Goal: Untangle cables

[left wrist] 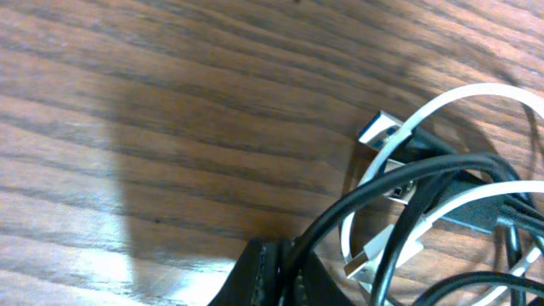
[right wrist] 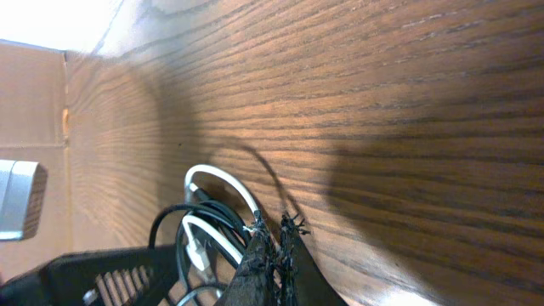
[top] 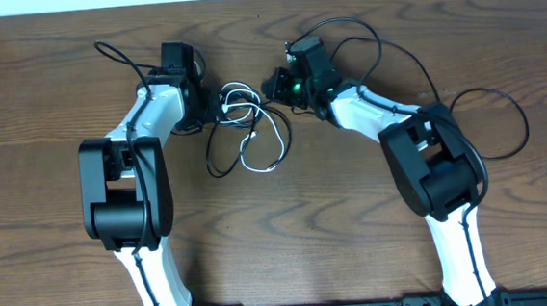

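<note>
1. Overhead: the cables (top: pixel 247 126) lie tangled on the table (top: pixel 48 101), between the left gripper (top: pixel 209 106) and the right gripper (top: pixel 276 83). The fingertips are too small to read.
2. Left wrist: the left gripper is pinched on a black cable (left wrist: pixel 399 183). A USB plug (left wrist: pixel 378 129) shows only here.
3. Right wrist: the right gripper is squeezed together beside the white cable (right wrist: pixel 223 180). I can't tell whether it has a hold.

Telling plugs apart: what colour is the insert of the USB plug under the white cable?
White; the USB plug shows best in left wrist view.

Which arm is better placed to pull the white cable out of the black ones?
Probably right: the right pincer looks shut beside the white cable, while the left pincer is clamped on a black cable, suited to anchoring.
</note>
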### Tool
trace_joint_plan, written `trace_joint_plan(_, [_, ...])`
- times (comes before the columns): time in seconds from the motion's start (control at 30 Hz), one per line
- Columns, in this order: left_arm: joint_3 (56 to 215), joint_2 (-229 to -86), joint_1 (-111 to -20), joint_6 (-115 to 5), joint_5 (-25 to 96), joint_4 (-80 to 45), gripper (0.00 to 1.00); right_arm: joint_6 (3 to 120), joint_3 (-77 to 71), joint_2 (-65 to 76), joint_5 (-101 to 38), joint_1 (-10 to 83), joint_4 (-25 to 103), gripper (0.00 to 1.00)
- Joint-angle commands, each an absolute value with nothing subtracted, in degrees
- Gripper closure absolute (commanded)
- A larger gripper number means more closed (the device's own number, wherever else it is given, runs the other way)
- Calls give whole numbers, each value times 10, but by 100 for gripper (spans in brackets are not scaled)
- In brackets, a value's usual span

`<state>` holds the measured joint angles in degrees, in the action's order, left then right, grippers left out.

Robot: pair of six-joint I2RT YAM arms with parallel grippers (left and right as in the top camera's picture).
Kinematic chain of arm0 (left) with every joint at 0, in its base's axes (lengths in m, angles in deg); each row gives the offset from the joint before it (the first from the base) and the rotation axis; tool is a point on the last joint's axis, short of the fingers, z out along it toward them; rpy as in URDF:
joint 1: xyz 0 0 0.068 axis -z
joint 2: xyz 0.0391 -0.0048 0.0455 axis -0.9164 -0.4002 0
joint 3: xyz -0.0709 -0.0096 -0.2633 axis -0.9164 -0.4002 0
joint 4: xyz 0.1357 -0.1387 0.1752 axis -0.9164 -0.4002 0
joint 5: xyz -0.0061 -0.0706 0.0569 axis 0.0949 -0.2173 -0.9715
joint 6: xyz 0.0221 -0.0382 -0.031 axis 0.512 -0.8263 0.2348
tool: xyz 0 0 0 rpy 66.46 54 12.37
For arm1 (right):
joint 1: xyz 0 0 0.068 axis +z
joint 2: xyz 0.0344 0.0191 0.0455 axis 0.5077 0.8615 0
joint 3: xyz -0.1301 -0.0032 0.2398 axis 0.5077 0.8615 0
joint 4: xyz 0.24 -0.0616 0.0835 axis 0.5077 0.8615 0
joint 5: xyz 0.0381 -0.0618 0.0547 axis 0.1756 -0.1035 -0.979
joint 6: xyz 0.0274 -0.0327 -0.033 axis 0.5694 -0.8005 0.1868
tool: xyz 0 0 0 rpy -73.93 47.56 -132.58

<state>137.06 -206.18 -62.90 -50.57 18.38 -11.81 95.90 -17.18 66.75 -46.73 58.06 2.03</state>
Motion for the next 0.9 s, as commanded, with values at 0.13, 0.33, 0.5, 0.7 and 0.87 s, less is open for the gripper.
trace_joint_plan(0.13, [1362, -2092, -629, -505, 177, -129, 93, 910, -169, 674, -657, 517, -18, 99])
trace_joint_plan(0.33, [1362, -2090, -629, -505, 177, -129, 93, 897, -169, 673, -796, 477, -110, 99])
trace_joint_plan(0.5, [1362, -2090, -629, -504, 173, -129, 93, 926, -169, 673, -902, 443, -197, 99])
trace_joint_plan(0.7, [1362, -2090, -629, -505, 81, -141, 93, 949, -169, 673, -908, 420, -198, 99])
trace_joint_plan(0.87, [1362, -2090, -629, -505, 9, -149, 93, 954, -169, 673, -914, 413, -197, 99])
